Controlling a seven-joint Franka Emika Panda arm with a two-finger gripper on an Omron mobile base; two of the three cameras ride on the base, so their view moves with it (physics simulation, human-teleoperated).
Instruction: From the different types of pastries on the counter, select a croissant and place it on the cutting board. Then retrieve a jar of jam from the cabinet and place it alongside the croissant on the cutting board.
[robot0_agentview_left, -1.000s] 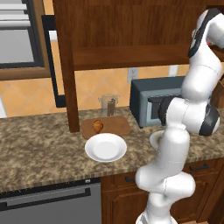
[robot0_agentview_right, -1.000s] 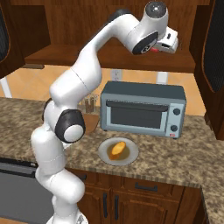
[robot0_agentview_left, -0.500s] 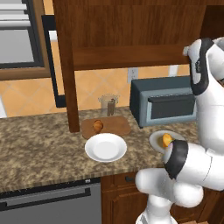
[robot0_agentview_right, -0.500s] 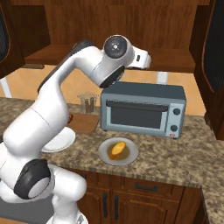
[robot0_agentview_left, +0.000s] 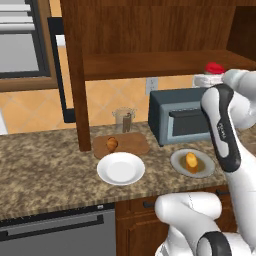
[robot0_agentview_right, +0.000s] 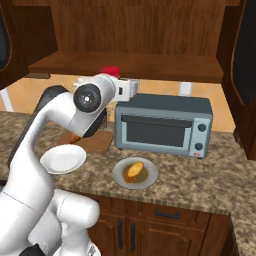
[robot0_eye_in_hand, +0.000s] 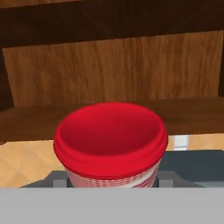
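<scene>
- Up above the toaster oven (robot0_agentview_left: 182, 117), the gripper (robot0_agentview_left: 212, 76) clamps the jam jar (robot0_agentview_left: 215, 68); the croissant (robot0_agentview_left: 112, 144) lies on the cutting board (robot0_agentview_left: 135, 144).
- From the right, the jar (robot0_agentview_right: 111, 72) rides the hand — a yellow pastry (robot0_agentview_right: 134, 171) sits on a near plate (robot0_agentview_right: 120, 176).
- Up close, the red lid (robot0_eye_in_hand: 110, 135) faces the cabinet (robot0_eye_in_hand: 113, 70).

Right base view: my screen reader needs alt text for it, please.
The white arm's gripper holds a red-lidded jar of jam above a grey toaster oven. On the granite counter lie a plated yellow-orange pastry, an empty white plate and a cutting board.
</scene>
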